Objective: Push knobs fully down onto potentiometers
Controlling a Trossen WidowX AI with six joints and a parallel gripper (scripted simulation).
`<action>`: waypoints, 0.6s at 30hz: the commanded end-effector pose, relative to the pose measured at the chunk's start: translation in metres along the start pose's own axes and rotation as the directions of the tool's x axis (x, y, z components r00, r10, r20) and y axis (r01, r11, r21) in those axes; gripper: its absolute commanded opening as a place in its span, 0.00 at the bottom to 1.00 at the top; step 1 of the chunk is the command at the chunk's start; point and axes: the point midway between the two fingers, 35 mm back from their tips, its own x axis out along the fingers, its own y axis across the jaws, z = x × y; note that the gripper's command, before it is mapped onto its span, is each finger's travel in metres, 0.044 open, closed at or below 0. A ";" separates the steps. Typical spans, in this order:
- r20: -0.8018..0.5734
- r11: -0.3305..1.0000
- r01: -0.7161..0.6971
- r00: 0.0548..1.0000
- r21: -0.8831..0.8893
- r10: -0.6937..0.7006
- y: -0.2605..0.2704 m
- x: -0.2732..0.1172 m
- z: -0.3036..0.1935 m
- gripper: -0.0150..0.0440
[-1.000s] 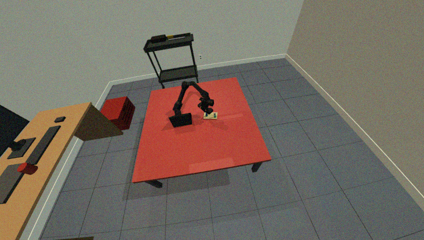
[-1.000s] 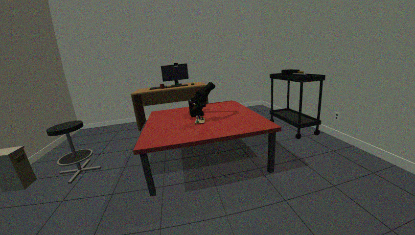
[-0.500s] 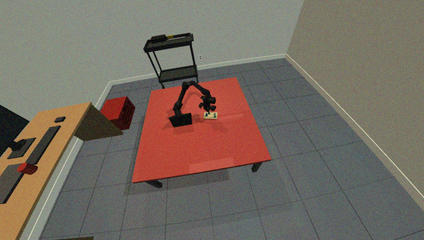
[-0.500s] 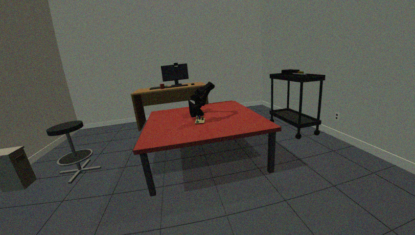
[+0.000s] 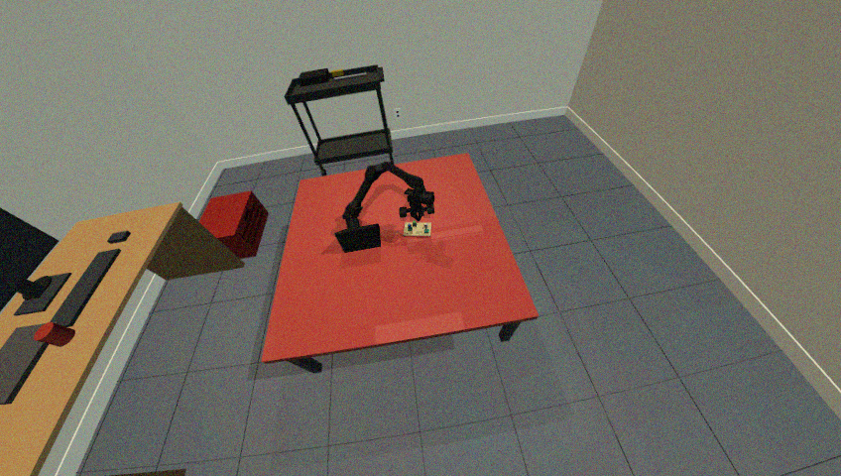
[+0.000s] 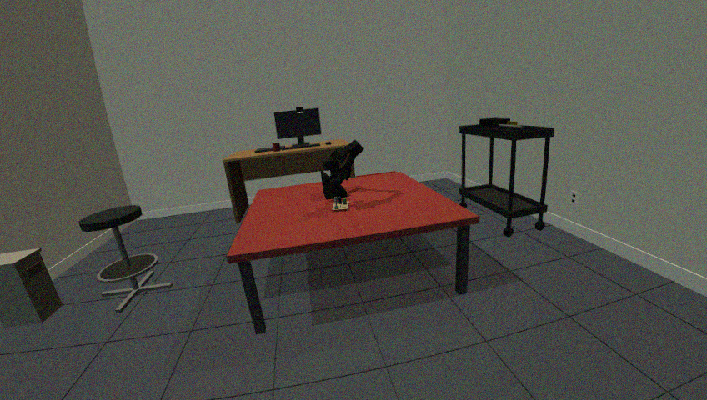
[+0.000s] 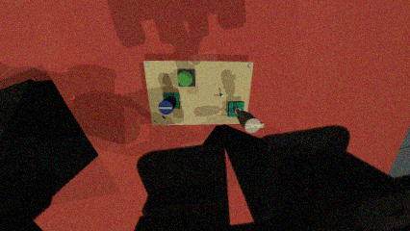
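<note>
The cream circuit board (image 7: 207,87) (image 5: 418,232) (image 6: 341,207) stands on the red table. In the wrist view a blue knob (image 7: 166,107) with a pale line is over a teal potentiometer at the board's left. A dark knob with a pale top (image 7: 251,125) stands high over the teal potentiometer (image 7: 236,108) at the right, with thin shaft showing between them. A round green part (image 7: 185,77) sits on a dark square base. My gripper (image 7: 220,129) (image 5: 418,218) is shut and empty, its tips above the board's near edge between the two knobs. How far down the blue knob sits is unclear.
The red table (image 5: 354,300) (image 6: 397,212) carries the arm's base (image 5: 358,237) beside the board. A black cart (image 5: 354,146) (image 6: 505,131), a wooden desk (image 5: 126,259) and a stool (image 6: 111,217) stand away from the table.
</note>
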 end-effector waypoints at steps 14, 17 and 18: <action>0.016 0.823 -0.011 1.000 -0.567 0.025 -0.030 -0.009 -0.009 0.25; 0.019 0.761 -0.009 0.999 -0.649 0.029 -0.034 -0.010 -0.010 0.25; 0.020 0.738 -0.008 0.999 -0.675 0.030 -0.035 -0.010 -0.011 0.25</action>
